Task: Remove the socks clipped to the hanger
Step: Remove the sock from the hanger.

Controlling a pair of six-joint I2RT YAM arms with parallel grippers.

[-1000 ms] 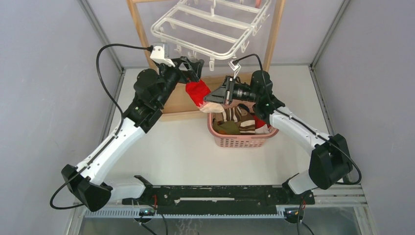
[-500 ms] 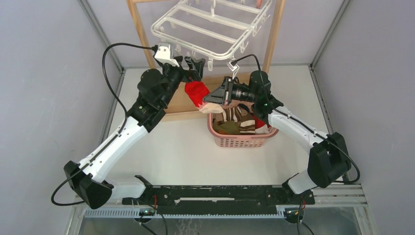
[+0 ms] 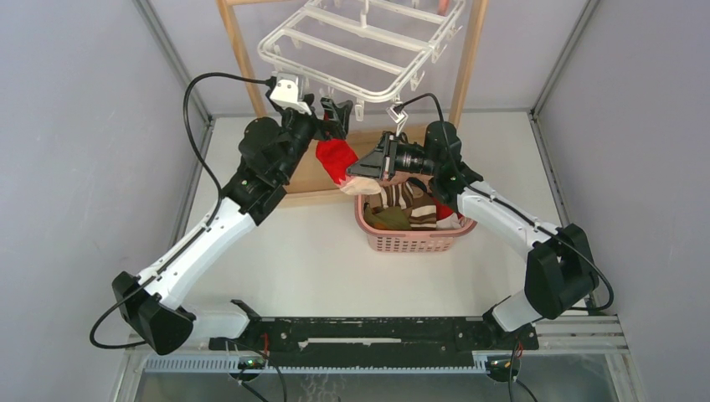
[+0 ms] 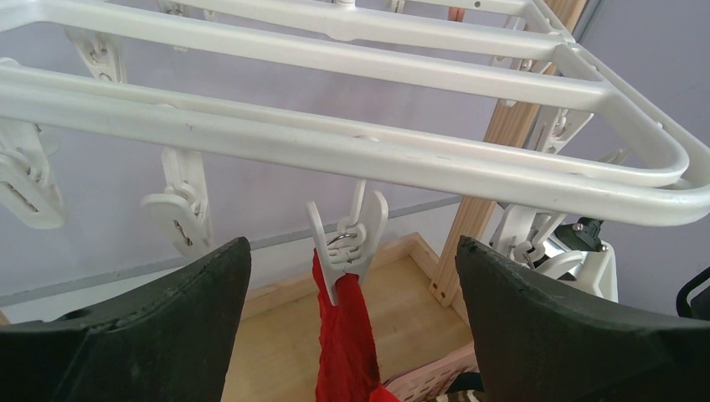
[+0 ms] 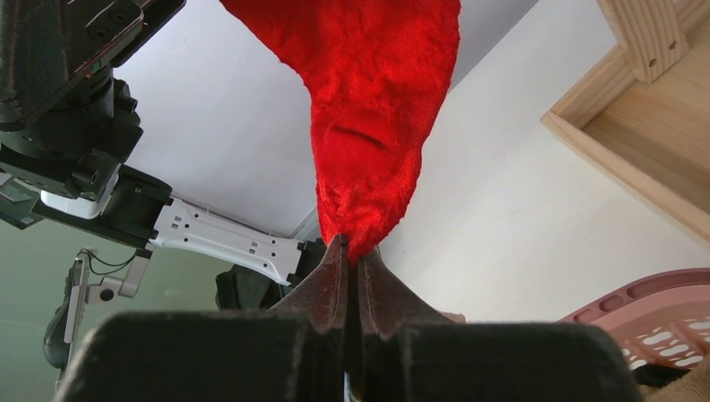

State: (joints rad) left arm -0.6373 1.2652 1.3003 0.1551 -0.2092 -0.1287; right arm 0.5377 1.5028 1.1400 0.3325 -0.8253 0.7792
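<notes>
A red sock (image 3: 335, 157) hangs from a white clip (image 4: 347, 243) on the near rail of the white hanger (image 3: 360, 42). My left gripper (image 3: 335, 113) is open just below that rail, its black fingers either side of the clip and apart from it (image 4: 352, 249). My right gripper (image 3: 356, 167) is shut on the lower tip of the red sock (image 5: 377, 126), which is pinched between its fingertips (image 5: 350, 249). The sock stretches between clip and right gripper.
A pink basket (image 3: 414, 244) holding several socks (image 3: 410, 209) sits on the table under the right arm. The wooden frame stand (image 3: 469, 59) carries the hanger, and its base board (image 3: 301, 180) lies behind the basket. Empty clips (image 4: 180, 209) dangle from the rail.
My left gripper has hardly moved, still close to the clip holding the red sock. The right gripper keeps its grip on the sock's tip, almost unmoved.
</notes>
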